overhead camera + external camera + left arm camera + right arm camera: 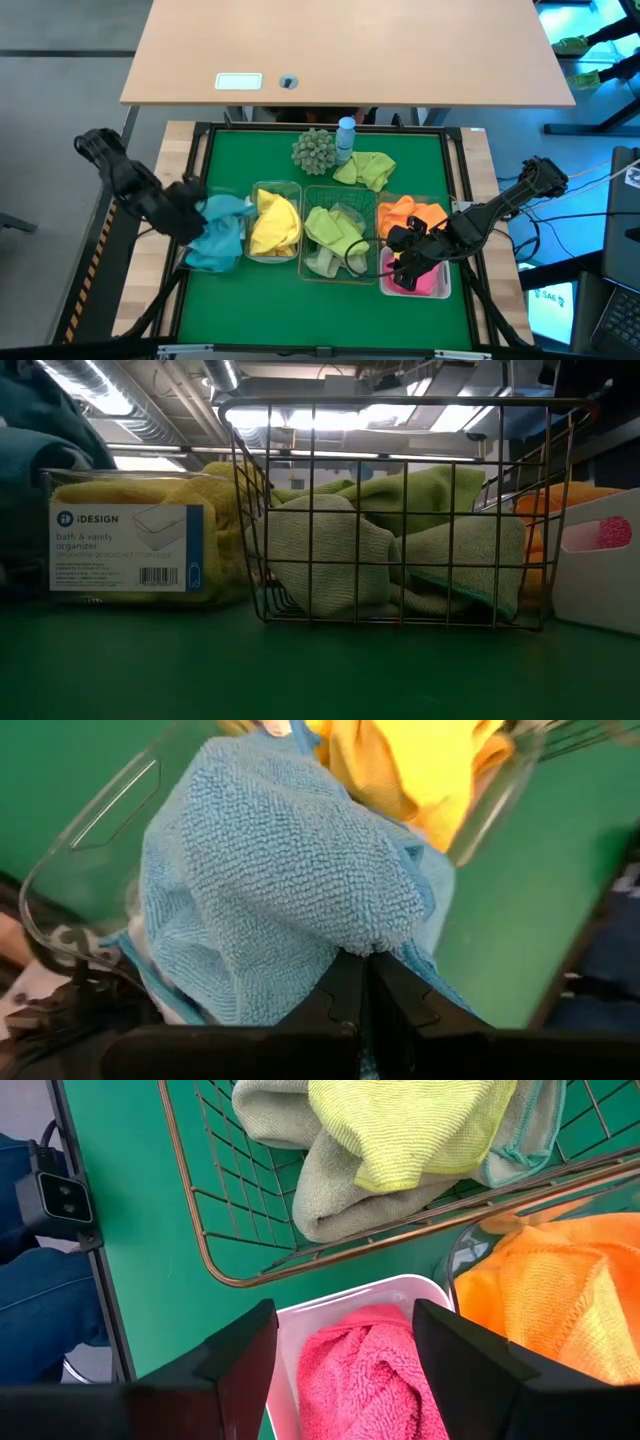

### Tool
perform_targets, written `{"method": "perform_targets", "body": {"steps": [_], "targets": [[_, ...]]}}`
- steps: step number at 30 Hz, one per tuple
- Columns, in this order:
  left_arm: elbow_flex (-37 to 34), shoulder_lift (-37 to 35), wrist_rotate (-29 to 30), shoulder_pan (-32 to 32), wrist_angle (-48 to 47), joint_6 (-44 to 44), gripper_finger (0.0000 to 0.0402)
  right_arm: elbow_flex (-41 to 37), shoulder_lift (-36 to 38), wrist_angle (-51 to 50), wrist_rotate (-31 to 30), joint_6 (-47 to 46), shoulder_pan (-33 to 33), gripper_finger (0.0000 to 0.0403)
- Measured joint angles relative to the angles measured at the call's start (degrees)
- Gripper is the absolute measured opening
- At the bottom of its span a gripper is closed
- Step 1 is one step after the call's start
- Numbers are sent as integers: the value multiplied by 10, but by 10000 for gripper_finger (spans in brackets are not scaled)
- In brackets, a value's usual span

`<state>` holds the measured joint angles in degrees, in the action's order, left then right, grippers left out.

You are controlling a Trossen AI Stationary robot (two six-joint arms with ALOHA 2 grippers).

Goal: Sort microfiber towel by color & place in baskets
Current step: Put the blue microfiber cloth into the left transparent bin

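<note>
High view: green desk (230,170) carrying a row of baskets (330,240), a wooden tabletop (340,50) beyond. Left gripper (200,215), jaws clenched on the blue towel (218,235) at the leftmost bin; right gripper (412,262), jaws released, over the pink towel (425,282) in the white bin (445,292).

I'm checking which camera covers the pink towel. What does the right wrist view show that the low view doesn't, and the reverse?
Only the right wrist view: more than a glimpse of the pink towel lying in the white bin, with the open right pincer above it. Only the low view: the labelled clear bin of yellow towels. Both: the wire-mesh basket of green towels and the orange towel.
</note>
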<state>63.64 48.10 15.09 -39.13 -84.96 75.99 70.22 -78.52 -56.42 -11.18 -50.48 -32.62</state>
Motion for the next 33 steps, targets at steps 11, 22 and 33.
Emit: {"method": "perform_targets", "body": {"steps": [11, 22, 33], "targets": [[0, 168, -7, 0, -1, -31, 0, 0, 0, 0, -22, 0, 0, 232], [0, 309, -48, 0, 4, -45, 0, 0, 0, 0, -22, 0, 0, 232], [0, 408, -74, 0, 77, -96, 0, 0, 0, 0, -21, 0, 0, 232]]}}
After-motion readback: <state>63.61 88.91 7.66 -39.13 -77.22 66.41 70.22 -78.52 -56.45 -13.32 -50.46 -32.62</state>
